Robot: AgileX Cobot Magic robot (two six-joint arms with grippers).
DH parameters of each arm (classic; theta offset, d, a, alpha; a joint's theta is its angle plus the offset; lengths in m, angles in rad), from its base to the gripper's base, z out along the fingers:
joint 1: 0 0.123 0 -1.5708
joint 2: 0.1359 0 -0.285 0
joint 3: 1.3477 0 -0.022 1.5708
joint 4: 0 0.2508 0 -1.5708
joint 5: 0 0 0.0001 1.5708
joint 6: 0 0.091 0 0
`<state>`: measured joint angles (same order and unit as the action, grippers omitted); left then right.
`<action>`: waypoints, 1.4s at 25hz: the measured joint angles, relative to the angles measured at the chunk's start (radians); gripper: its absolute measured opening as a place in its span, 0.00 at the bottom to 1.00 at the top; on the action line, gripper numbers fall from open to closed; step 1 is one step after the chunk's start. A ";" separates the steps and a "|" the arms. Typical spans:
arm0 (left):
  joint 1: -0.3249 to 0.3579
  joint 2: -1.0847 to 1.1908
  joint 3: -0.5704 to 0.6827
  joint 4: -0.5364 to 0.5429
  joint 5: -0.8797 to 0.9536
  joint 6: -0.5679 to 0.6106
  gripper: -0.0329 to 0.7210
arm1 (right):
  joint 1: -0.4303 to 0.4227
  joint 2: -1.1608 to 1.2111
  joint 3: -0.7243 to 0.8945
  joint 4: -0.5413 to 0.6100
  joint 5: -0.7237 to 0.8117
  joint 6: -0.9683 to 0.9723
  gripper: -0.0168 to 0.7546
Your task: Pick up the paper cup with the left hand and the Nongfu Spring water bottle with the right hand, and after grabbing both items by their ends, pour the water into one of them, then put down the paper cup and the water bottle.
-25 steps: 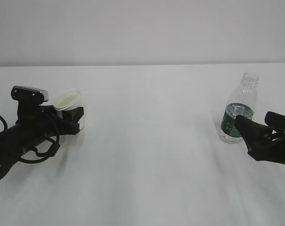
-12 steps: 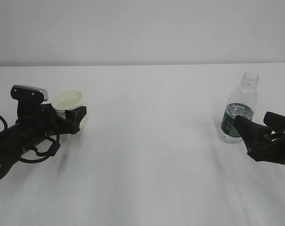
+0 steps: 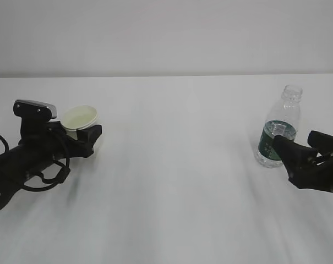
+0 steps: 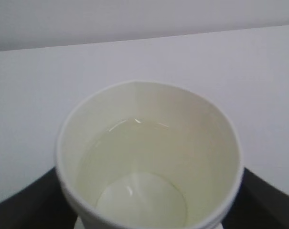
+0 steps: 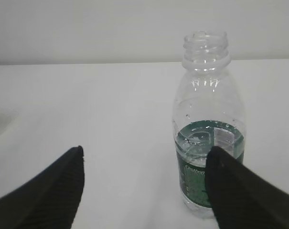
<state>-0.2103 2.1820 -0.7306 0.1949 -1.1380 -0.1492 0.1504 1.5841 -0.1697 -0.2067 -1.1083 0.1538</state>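
The paper cup [image 3: 80,118] is tilted over the white table [image 3: 183,176] at the left, with clear water [image 4: 134,148] in its bottom. My left gripper [image 3: 85,132] is open, with one black finger on each side of the cup [image 4: 149,124] low down. At the right stands the Nongfu Spring water bottle [image 3: 279,129], capless, with water up to the top of its green label. My right gripper [image 3: 295,141] is open just in front of it. In the right wrist view the bottle [image 5: 206,109] rises behind the right finger [image 5: 235,191], not between the jaws.
A pale wall runs behind the table's far edge [image 3: 166,76]. A loop of black cable [image 3: 45,176] hangs from the left arm near the table top.
The left gripper's fingers have spread apart. The cup, tilted in the grip a second ago, is still tilted between the fingers. The right arm and the bottle have not moved.
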 joint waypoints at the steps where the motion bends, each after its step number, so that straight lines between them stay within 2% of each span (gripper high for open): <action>1: 0.000 0.000 0.002 0.000 -0.001 0.000 0.83 | 0.000 0.000 0.000 0.000 0.000 0.000 0.78; 17: 0.000 -0.051 0.144 0.000 -0.006 0.000 0.82 | 0.000 0.000 0.000 0.000 0.000 0.004 0.78; 35: 0.000 -0.241 0.191 0.002 -0.006 0.000 0.82 | 0.000 -0.008 0.000 -0.044 -0.016 0.035 0.78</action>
<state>-0.2103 1.9414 -0.5395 0.1966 -1.1443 -0.1492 0.1504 1.5760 -0.1697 -0.2507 -1.1240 0.1889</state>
